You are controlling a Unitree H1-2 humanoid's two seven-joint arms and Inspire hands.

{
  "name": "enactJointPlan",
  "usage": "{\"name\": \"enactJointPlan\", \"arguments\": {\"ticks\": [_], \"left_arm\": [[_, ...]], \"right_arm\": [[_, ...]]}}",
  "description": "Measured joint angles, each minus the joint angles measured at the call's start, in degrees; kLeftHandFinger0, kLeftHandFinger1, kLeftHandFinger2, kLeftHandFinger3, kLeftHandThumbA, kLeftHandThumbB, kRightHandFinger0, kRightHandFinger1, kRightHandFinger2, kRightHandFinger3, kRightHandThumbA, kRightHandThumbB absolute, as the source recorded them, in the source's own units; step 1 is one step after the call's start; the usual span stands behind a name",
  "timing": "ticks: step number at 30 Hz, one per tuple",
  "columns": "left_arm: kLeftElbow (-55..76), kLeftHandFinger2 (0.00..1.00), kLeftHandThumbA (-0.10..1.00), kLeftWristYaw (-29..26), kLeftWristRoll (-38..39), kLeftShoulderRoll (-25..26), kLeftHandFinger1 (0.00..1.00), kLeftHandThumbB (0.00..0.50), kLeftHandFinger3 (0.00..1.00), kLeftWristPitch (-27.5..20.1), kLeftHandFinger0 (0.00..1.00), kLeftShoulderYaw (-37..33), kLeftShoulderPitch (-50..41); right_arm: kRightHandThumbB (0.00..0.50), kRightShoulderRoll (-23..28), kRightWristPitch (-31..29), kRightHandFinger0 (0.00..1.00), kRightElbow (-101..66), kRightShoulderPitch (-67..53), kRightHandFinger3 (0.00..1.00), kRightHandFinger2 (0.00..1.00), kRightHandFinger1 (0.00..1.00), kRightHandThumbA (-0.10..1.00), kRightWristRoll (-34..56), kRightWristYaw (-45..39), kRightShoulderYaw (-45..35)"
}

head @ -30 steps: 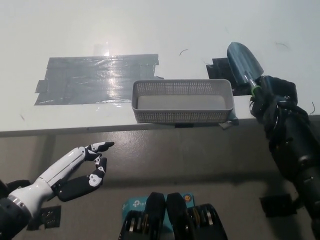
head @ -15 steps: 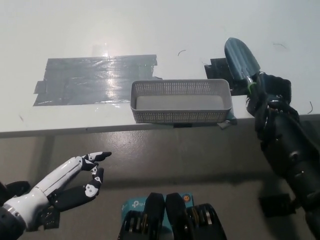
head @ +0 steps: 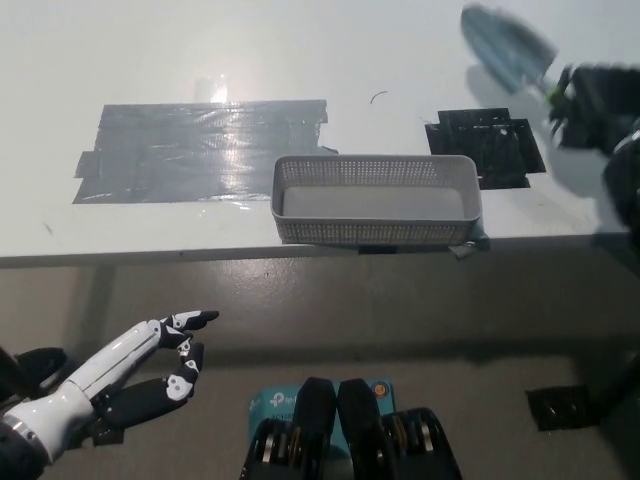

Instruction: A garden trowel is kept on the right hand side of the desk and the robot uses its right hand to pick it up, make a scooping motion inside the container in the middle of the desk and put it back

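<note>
Head view: trowel (head: pixel 508 48) in right hand (head: pixel 596 96)

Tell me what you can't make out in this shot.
1. Head view, motion blur: the trowel has a smeared blade, and its handle is hidden inside the right hand.
2. The same blur covers the right hand, and its arm is cut off by the right edge.
3. The left hand rests low left, and its forearm runs off the bottom left corner.
4. The basket: its near wall hides the front strip of its floor.
</note>
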State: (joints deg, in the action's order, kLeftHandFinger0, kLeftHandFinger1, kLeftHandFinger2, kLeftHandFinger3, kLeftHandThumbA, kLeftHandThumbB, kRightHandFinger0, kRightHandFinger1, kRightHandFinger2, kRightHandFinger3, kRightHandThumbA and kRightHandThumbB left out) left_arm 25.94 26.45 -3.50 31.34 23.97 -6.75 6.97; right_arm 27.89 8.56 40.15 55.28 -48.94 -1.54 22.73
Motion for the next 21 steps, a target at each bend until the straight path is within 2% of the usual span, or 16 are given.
{"name": "enactJointPlan", "arguments": {"ticks": [1,2,4,6,8,10,11,13,14,15,16,18,19,20,21], "left_arm": [[-0.02,1.0,1.0,0.0,0.0,0.0,1.0,0.342,1.0,-0.02,1.0,0.0,-0.24],[-0.05,1.0,1.0,0.0,-0.01,0.0,1.0,0.335,1.0,-0.07,1.0,-0.01,-0.45],[-0.06,1.0,1.0,0.0,-0.07,0.02,1.0,0.323,1.0,-0.11,1.0,-0.02,-0.83],[-0.06,1.0,1.0,0.01,-0.23,0.08,1.0,0.338,1.0,-0.26,1.0,-0.06,-1.25],[-0.06,1.0,1.0,0.02,-0.34,0.09,1.0,0.34,1.0,-0.31,1.0,-0.15,-1.56],[-0.06,1.0,1.0,0.02,-0.47,0.11,1.0,0.353,1.0,-0.37,1.0,-0.27,-1.68],[-0.05,1.0,1.0,0.02,-0.59,0.12,1.0,0.338,1.0,-0.36,1.0,-0.32,-1.68],[-0.06,1.0,1.0,0.03,-0.89,0.13,1.0,0.339,1.0,-0.4,1.0,-0.39,-1.68],[-0.06,1.0,1.0,0.03,-0.94,0.13,1.0,0.344,1.0,-0.4,1.0,-0.4,-1.68],[-0.06,1.0,1.0,0.1,-1.13,0.2,1.0,0.338,1.0,-0.4,1.0,-0.46,-1.7],[-0.06,1.0,1.0,0.2,-1.22,0.3,1.0,0.34,1.0,-0.4,1.0,-0.52,-1.7],[-0.06,1.0,1.0,0.36,-1.33,0.38,1.0,0.334,1.0,-0.4,1.0,-0.55,-1.7],[-0.05,1.0,1.0,0.42,-1.37,0.4,1.0,0.337,1.0,-0.4,1.0,-0.57,-1.7],[-0.05,1.0,1.0,0.44,-1.41,0.43,1.0,0.336,1.0,-0.4,1.0,-0.59,-1.71],[-0.05,1.0,1.0,0.46,-1.48,0.48,1.0,0.35,1.0,-0.4,1.0,-0.64,-1.71]], "right_arm": [[0.043,0.97,-0.89,0.0,-0.89,0.2,0.11,0.43,0.17,-0.1,0.01,0.04,0.0],[0.061,1.86,-1.62,0.0,-1.64,0.28,0.1,0.42,0.16,-0.1,0.0,0.04,0.01],[0.063,3.26,-3.16,0.0,-2.69,0.28,0.07,0.4,0.14,-0.1,-0.02,0.2,0.1],[0.074,4.13,-5.03,0.0,-3.25,0.28,0.08,0.4,0.14,-0.1,-0.16,0.62,0.58],[0.116,4.8,-6.57,0.0,-3.65,0.28,0.07,0.38,0.11,-0.1,-0.54,1.01,1.19],[0.109,5.3,-8.1,0.0,-4.16,0.27,0.11,0.36,0.09,-0.1,-0.89,1.25,1.55],[0.135,5.47,-8.61,0.0,-4.49,0.27,0.05,0.4,0.12,-0.1,-0.96,1.25,1.58],[0.133,6.15,-10.59,0.0,-5.54,0.27,0.03,0.5,0.17,-0.1,-0.97,0.85,2.21],[0.189,6.33,-11.06,0.0,-5.72,0.27,0.0,0.51,0.19,-0.1,-0.94,0.68,2.36],[0.165,7.16,-12.93,0.0,-6.96,0.14,0.01,0.54,0.22,-0.1,-0.68,-0.05,2.72],[0.161,7.56,-14.13,0.0,-7.54,0.11,0.09,0.6,0.3,-0.1,-0.46,-0.58,2.89],[0.108,8.44,-16.48,0.0,-8.7,-0.07,0.1,0.55,0.25,-0.1,0.23,-1.77,3.19],[0.114,8.9,-17.71,0.0,-9.44,-0.31,0.33,0.53,0.25,-0.1,0.8,-2.76,3.32],[0.066,9.35,-18.78,0.0,-10.4,-0.67,0.38,0.43,0.19,-0.1,1.39,-3.66,3.44],[0.035,9.7,-19.6,0.0,-11.38,-1.06,0.34,0.35,0.14,-0.1,1.79,-4.78,3.51]]}}
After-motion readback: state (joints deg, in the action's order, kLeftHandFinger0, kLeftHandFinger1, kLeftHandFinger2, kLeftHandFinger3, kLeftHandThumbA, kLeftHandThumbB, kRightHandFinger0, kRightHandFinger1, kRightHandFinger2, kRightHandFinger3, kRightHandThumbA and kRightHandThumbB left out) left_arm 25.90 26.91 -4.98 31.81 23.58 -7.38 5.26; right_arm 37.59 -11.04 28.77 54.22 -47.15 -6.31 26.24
